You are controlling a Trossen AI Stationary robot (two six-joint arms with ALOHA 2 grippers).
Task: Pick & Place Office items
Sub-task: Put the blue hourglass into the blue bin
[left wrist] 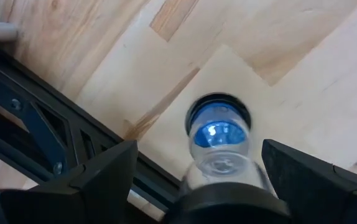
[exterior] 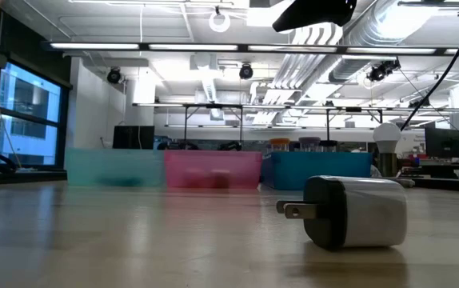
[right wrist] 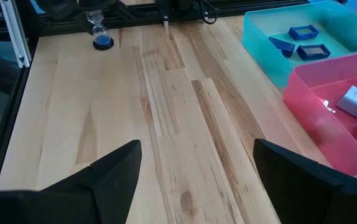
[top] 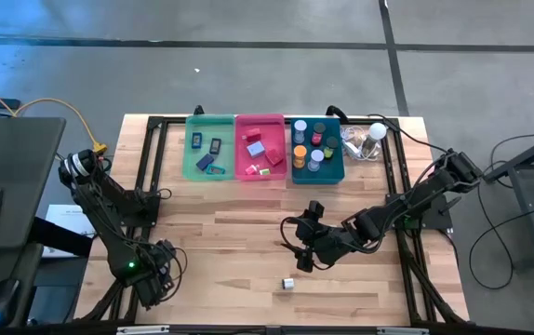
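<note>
My left gripper [top: 160, 270] [left wrist: 198, 146] is open near the table's near-left corner. A small clear piece with a blue base [left wrist: 218, 132] stands on the wood between its fingers without touching them; the right wrist view shows it as an hourglass shape [right wrist: 100, 34]. My right gripper [top: 302, 240] [right wrist: 197, 146] is open over bare wood in mid-table. A small white and dark plug adapter [top: 287, 283] [exterior: 349, 212] lies on its side near the table's near edge. Dark blue clips [right wrist: 296, 40] lie in the green bin, blocks [top: 258, 147] in the pink bin, and hourglass timers [top: 309, 144] in the teal bin.
Green bin [top: 191, 158], pink bin [top: 239, 160] and teal bin [top: 340, 172] stand side by side at the far edge. A white bulb with clear clutter [top: 371, 135] sits to their right. A black frame [left wrist: 35, 118] borders the table. Bare wood spans mid-table.
</note>
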